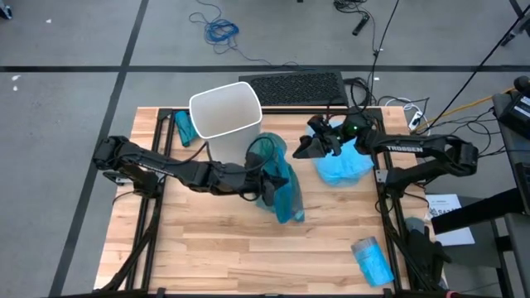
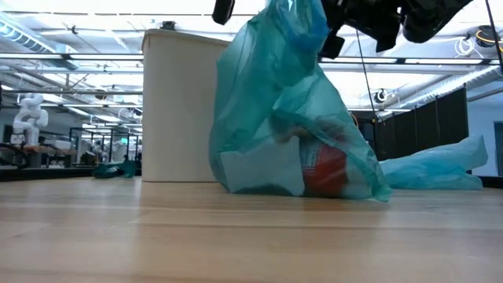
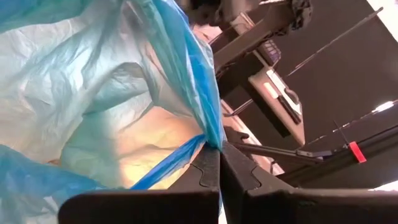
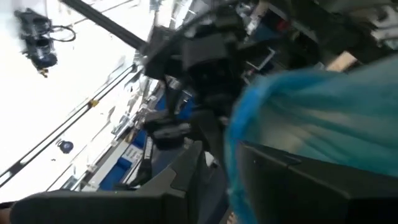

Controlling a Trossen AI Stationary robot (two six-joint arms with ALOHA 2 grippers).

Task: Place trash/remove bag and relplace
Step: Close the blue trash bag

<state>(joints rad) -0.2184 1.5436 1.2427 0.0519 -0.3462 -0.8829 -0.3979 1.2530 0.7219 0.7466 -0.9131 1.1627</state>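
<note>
A teal bag [image 1: 284,192] full of trash stands on the table in front of the white bin [image 1: 224,110]. A red-and-white bottle [image 2: 324,168] shows through the bag's wall. My left gripper [image 1: 263,170] is shut on the bag's top. My right gripper [image 1: 305,149] is level over the far right of the table, part open above a pale blue bag [image 1: 344,165], which lies on the table [image 2: 440,169]. My left gripper pinches a gathered fold of the teal bag's rim [image 3: 211,142] between its two fingers, coming in about level from the table's left. The bag hangs slack below the hold, with its bottom [image 2: 299,185] on the table. My right gripper does not hold the pale blue bag. The whole bag lies on the table.
A blue bag roll [image 1: 371,258] lies at the near right corner, and a teal bundle [image 1: 184,128] lies left of the bin. A black keyboard [image 1: 296,88] and cables sit beyond the table's far edge. Bare wood lies near the front.
</note>
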